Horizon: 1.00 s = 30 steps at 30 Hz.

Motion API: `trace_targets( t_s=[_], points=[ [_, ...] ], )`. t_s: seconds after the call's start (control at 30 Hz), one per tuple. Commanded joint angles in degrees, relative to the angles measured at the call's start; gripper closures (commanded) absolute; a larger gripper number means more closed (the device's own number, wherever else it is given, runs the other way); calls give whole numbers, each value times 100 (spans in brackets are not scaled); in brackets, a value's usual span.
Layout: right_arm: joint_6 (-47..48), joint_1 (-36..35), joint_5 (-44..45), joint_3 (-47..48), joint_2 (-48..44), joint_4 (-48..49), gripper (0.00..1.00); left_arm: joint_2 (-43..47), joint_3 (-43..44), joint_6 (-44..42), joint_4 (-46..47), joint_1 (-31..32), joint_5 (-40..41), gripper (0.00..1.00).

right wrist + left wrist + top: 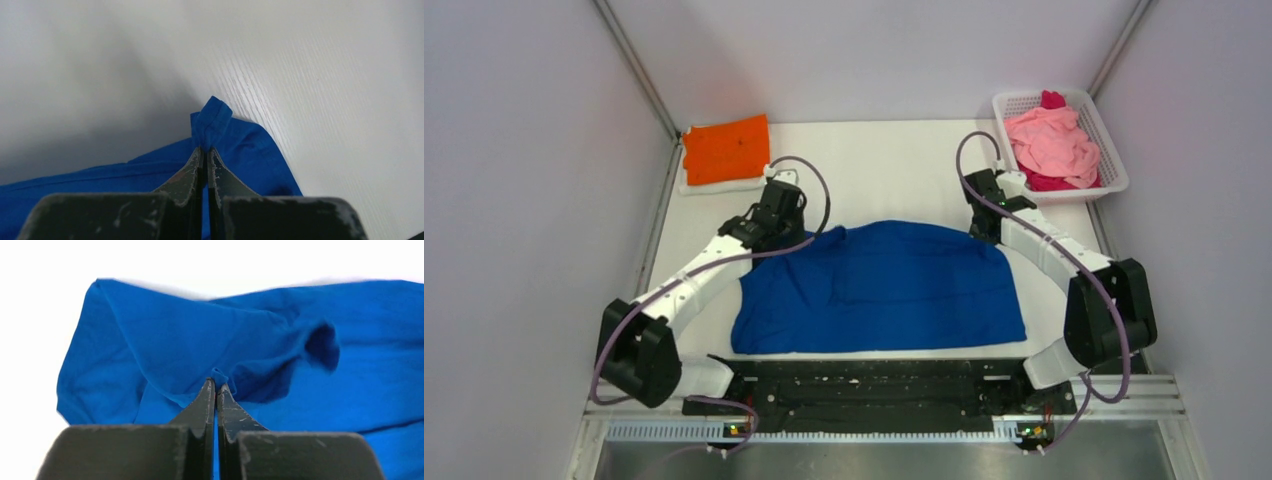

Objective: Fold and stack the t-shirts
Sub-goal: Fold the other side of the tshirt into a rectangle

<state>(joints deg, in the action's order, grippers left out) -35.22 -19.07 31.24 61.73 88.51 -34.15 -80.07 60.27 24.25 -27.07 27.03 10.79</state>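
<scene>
Blue tee (879, 290): spread flat on the table (894, 170), centre, towards the near edge.
Left gripper (216, 385): fingers pinched on the tee's far-left edge, with cloth bunched at the tips.
Right gripper (205, 150): fingers pinched on the tee's far-right corner.
Orange tee (726, 148): folded, far left.
Pink tees (1052, 142): heaped in the basket (1114, 160), far right.

No readable lettering, label, brand or number anywhere, the blue t-shirt (879, 285) plain on its visible side.

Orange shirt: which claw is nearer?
Left. The left claw sits just below-right of the orange shirt in the top view; the right claw is far across, by the basket.
</scene>
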Motion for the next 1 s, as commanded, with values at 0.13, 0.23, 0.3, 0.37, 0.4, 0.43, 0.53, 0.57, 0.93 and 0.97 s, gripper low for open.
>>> trace_targets(
  t_s=[0.13, 0.23, 0.3, 0.37, 0.4, 0.43, 0.53, 0.57, 0.93, 0.97],
  points=[
    [-26, -86, -204, -468, -889, -47, 100, 1415, -929, 775, -27, 159, 176, 100],
    [26, -107, -270, -553, -1028, -55, 100, 1754, -1088, 873, -248, 225, 209, 100],
    [70, -119, -329, -620, -1121, -54, 100, 1965, -1142, 947, -408, 239, 297, 100],
    [137, -125, -334, -673, -1187, -83, 100, 2143, -1178, 1009, -543, 234, 336, 100],
    [171, -127, -327, -691, -1215, -109, 100, 2217, -1211, 1042, -599, 247, 357, 100],
    [216, -127, -301, -689, -1225, -142, 100, 2307, -1244, 1078, -647, 249, 370, 100],
    [243, -130, -227, -716, -1271, -302, 100, 2572, -1365, 1175, -763, 249, 377, 100],
    [217, -125, -194, -741, -1296, -355, 100, 2661, -1400, 1216, -825, 245, 382, 100],
    [-15, -143, -206, -1128, -1502, -444, 98, 3636, -1843, 1563, -1285, 256, 115, 100],
    [-31, -149, -195, -1161, -1503, -416, 98, 3721, -1910, 1613, -1324, 254, 93, 100]
  ],
)
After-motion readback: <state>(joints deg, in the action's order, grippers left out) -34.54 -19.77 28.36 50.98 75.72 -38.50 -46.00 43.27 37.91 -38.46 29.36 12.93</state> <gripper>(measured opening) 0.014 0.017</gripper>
